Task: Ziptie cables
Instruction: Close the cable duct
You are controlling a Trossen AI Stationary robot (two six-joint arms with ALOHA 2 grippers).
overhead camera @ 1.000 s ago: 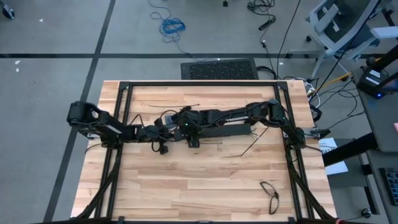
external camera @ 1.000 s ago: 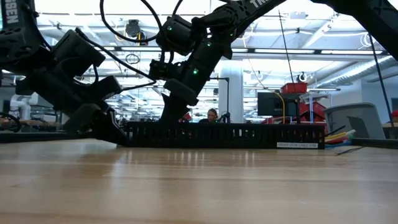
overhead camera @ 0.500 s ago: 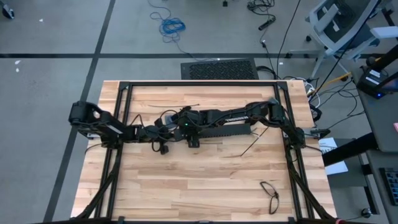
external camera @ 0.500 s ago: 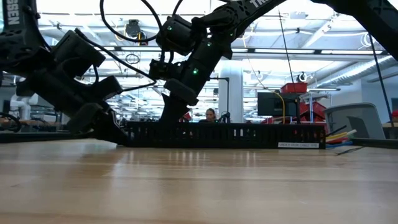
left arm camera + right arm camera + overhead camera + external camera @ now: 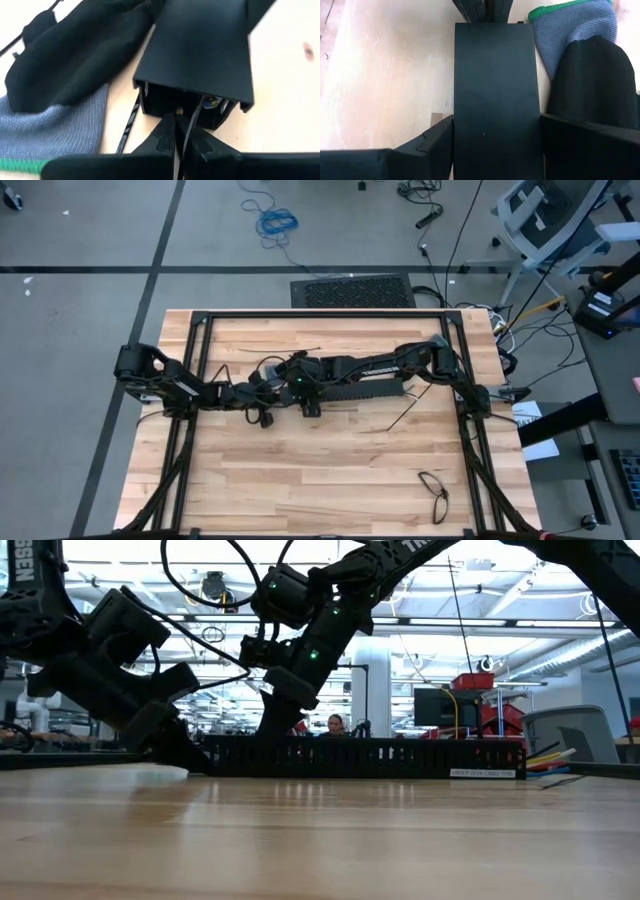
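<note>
Left hand: at the open end of the black channel, fingers pinched together on a thin black strip that runs up into the channel mouth.
Right hand: fingers spread wide, one on each long side of the channel, gripping it across its width.
Black channel: long bar lying flat on the tabletop, between the two arms in the high view.
Cables: only a small patch of yellow and blue shows inside the channel's open end, just beside the strip; more stick out of the channel's other end.
Glove: grey knit with a black palm and green cuff, lying on the wood just beside the channel end.
Spare strips: thin black ones lie loose on the wood near the channel's other end.
Black wire loop: near the tabletop's front right corner, well apart from both hands.
Background: a person shows in the low view, beyond the channel.
</note>
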